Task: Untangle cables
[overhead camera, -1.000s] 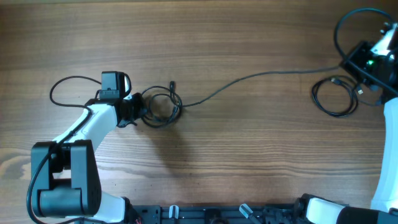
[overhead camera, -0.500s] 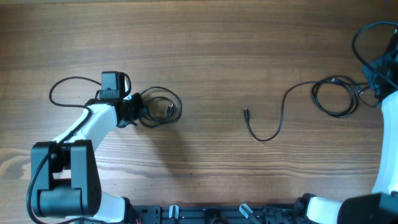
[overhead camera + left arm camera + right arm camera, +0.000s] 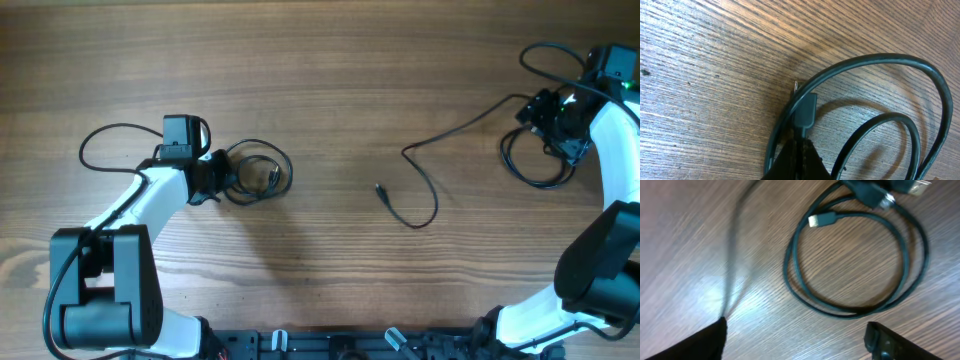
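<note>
Left arm reaches forward over the table (image 3: pixel 320 60), left gripper (image 3: pixel 218 174) pinched tight on the small coil (image 3: pixel 258 172). Right arm crooks in from the right edge, right gripper (image 3: pixel 795 327) spread wide above the second coil (image 3: pixel 855 255). A loose cord (image 3: pixel 418 171) lies mid-table between them.

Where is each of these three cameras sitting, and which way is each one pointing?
Overhead: fixed above the table, looking straight down; both arms show, left claw on the left coil, right claw by the right coil, loose cable between.
Left wrist: low over the table, facing the left coil's plug; its dark fingertips pinch the cord.
Right wrist: higher, looking down on the right coil; its fingers sit apart at the bottom corners.
Shared: each wrist view's coil also shows overhead.
</note>
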Controlling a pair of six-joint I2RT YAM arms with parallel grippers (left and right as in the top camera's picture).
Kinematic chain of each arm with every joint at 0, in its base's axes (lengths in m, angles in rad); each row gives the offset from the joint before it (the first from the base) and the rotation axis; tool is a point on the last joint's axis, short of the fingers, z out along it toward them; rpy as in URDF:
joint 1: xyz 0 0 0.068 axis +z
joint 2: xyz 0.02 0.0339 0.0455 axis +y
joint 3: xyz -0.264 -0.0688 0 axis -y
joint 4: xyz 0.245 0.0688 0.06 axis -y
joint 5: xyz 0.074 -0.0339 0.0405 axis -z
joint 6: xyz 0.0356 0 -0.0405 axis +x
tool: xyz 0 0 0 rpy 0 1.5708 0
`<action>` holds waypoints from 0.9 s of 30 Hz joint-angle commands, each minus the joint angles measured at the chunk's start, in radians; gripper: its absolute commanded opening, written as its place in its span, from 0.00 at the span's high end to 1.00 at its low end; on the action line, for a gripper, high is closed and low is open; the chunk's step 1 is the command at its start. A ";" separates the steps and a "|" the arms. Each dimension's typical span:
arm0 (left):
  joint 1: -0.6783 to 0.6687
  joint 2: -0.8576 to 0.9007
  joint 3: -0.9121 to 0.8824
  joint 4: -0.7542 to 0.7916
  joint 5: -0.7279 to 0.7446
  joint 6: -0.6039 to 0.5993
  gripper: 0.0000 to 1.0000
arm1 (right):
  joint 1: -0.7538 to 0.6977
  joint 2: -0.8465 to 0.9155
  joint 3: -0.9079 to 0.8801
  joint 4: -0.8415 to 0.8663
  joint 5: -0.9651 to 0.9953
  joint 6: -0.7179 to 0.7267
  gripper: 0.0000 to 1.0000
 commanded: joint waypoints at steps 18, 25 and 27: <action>0.009 0.010 -0.006 -0.005 -0.015 -0.021 0.89 | 0.544 -0.007 -0.015 -0.230 -0.019 -0.333 0.25; 0.009 0.010 -0.006 -0.005 -0.013 -0.021 0.89 | 0.524 -0.007 -0.031 -0.233 0.243 -0.248 0.96; 0.009 0.010 -0.006 -0.005 -0.013 -0.021 0.89 | 0.494 -0.007 0.022 -0.264 0.272 -0.225 0.96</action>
